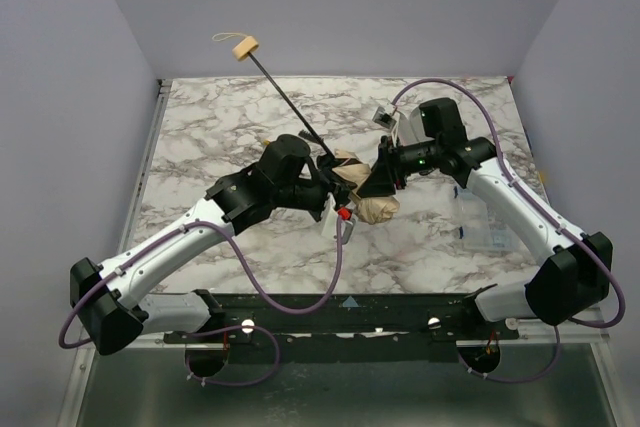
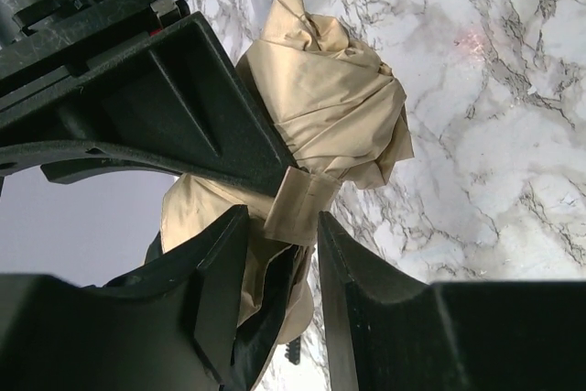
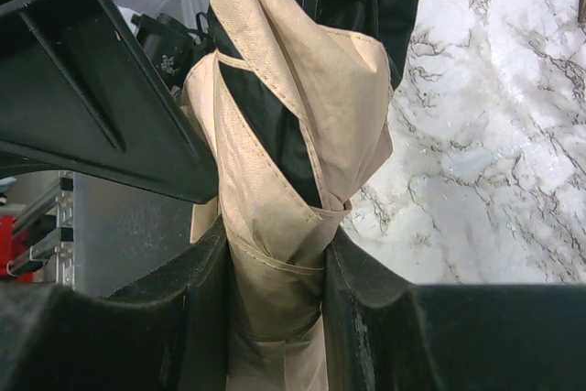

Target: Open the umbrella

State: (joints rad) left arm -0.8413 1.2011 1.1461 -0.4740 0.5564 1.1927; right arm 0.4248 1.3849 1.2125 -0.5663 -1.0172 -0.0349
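now, step: the start, i judge; the canopy is folded and wrapped, nothing is spread yet.
umbrella (image 1: 372, 205): between both hands, over the middle of the desk (image 1: 220, 127); its shaft (image 1: 290, 107) points up to the far left, with the knob (image 1: 245, 47) at the end.
left hand (image 2: 282, 219): part open around the strap's end.
right hand (image 3: 275, 235): closed on a fold of the fabric.
next move: probably to free the strap; one hand should then take the shaft, not the cloth.
containers: a clear packet (image 1: 480, 222) lies by the right arm; what is inside i cannot tell.
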